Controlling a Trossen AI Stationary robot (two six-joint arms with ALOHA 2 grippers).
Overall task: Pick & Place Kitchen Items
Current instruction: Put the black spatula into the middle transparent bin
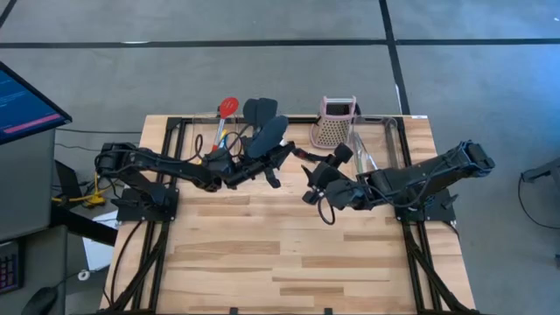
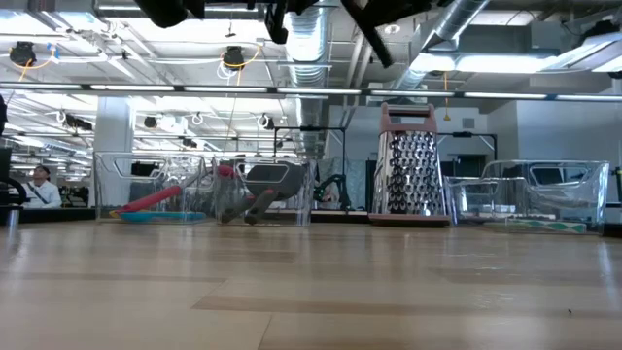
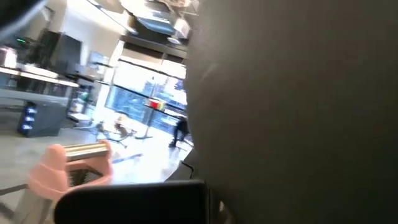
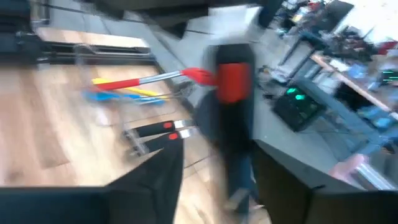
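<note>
A black spatula hangs above the table's far middle, its broad blade (image 1: 269, 133) toward the far edge and its red-banded handle (image 1: 303, 154) reaching right. My left gripper (image 1: 259, 166) comes from the left and is shut on it. In the left wrist view the blade (image 3: 298, 93) fills most of the picture. My right gripper (image 1: 315, 179) comes from the right, and its fingers stand apart on either side of the handle (image 4: 235, 87). More utensils, among them a red spoon (image 1: 228, 106), lie in a clear bin (image 2: 204, 190) at the far left. My left gripper holds the black spatula close below its blade (image 1: 262, 150), coming roughly level from the table's left. The blade hides the place of contact in the wrist view. The spatula is lifted clear of the table. My right gripper has the handle between its open fingers (image 4: 161, 180); whether they touch it I cannot tell.
A pink-topped metal grater (image 1: 335, 122) stands upright at the far edge, between the two clear bins. The right bin (image 2: 530, 194) sits behind my right arm. The near half of the wooden table (image 1: 289, 254) is bare wood. A monitor (image 1: 26, 109) stands off the table's left.
</note>
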